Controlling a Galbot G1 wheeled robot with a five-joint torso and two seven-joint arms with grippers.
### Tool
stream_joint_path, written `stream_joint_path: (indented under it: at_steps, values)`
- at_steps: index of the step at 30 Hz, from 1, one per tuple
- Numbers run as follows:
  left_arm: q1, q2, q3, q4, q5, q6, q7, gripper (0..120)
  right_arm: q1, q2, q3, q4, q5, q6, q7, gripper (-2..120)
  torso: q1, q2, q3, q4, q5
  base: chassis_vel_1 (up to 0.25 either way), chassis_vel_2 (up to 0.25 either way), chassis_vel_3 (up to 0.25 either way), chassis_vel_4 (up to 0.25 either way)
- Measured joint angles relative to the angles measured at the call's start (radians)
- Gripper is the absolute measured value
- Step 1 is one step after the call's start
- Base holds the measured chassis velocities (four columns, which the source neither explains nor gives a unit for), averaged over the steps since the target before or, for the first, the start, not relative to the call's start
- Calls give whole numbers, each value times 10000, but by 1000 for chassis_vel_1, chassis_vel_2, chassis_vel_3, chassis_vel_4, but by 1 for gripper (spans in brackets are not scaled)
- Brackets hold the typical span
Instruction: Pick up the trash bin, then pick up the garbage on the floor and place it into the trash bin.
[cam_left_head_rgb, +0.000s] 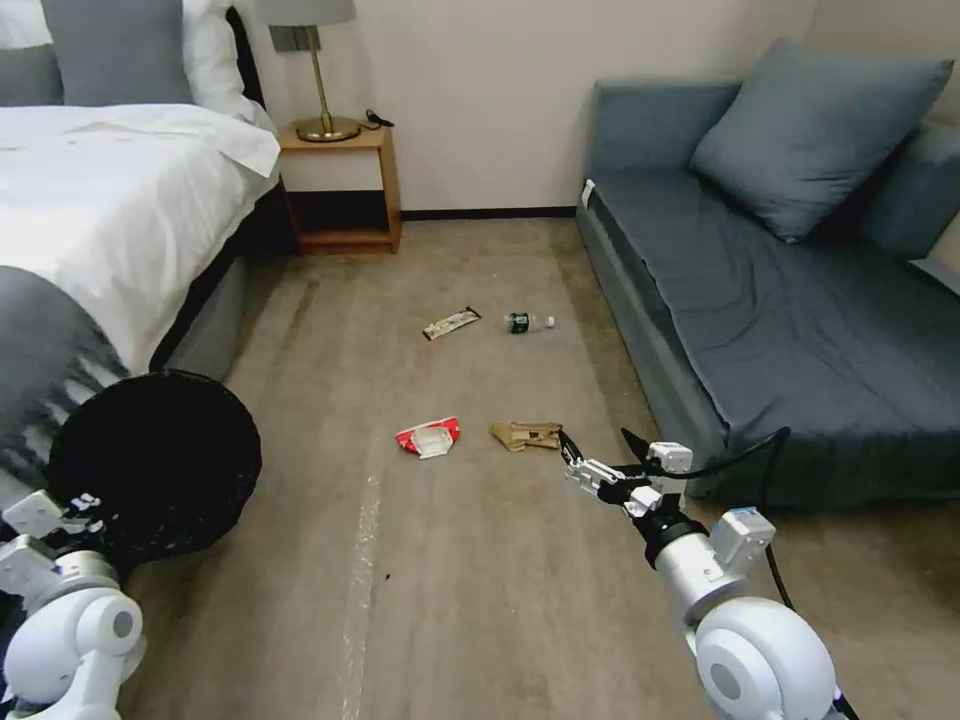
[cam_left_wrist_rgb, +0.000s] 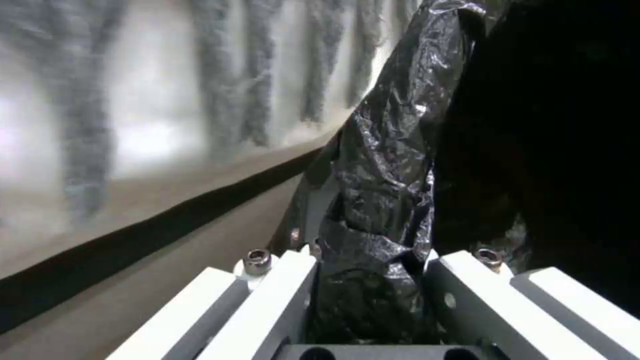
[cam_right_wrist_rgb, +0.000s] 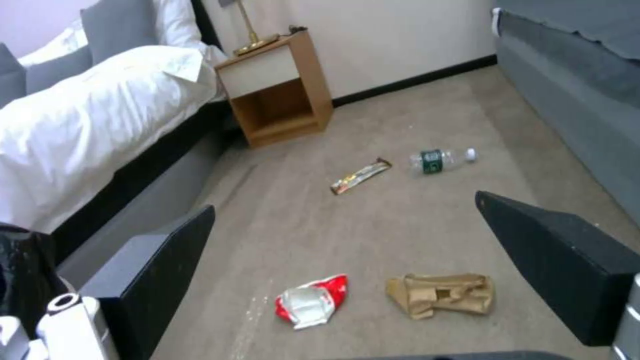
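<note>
- The bed (cam_left_head_rgb: 110, 200) with white sheets stands along the left side of the room, and a grey fringed throw (cam_left_head_rgb: 40, 350) hangs over its near corner.
- The left gripper (cam_left_head_rgb: 75, 510) sits low at the left, jaws clamped on the bag-lined rim of the bin (cam_left_head_rgb: 160, 460), which it holds off the floor, tilted, just beside the throw.
- In the left wrist view the black bag (cam_left_wrist_rgb: 380, 200) is pinched between the white fingers (cam_left_wrist_rgb: 280, 300).
- A wooden nightstand (cam_left_head_rgb: 345, 185) stands against the far wall by the bed, with a brass lamp (cam_left_head_rgb: 320, 90) on it.
- Four pieces of litter lie on the beige carpet (cam_left_head_rgb: 450, 600), mid-room.
- The red wrapper (cam_left_head_rgb: 430, 437) is in the near row; the brown paper (cam_left_head_rgb: 525, 434) lies near it on its right.
- The yellow wrapper (cam_left_head_rgb: 451, 322) lies farther back; the bottle (cam_left_head_rgb: 528, 322) lies on its side just to the right of it, cap pointing to the sofa.
- The right gripper (cam_left_head_rgb: 598, 450) hovers above the floor just right of the paper, its black jaws wide apart and empty; its wrist view frames the paper (cam_right_wrist_rgb: 441, 294) and red wrapper (cam_right_wrist_rgb: 312, 301) between the fingers (cam_right_wrist_rgb: 560, 270).
- The grey sofa (cam_left_head_rgb: 800, 340) with a cushion (cam_left_head_rgb: 815, 135) lines the right side.
</note>
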Motion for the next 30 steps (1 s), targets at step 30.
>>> stream_joint_path:
  at_steps: [30]
  values:
    - [224, -56, -161, 263, 110, -347, 167, 3, -343, 101, -45, 91, -271, 135, -228, 100, 0, -1, 0, 0, -2, -141, 140, 134, -135]
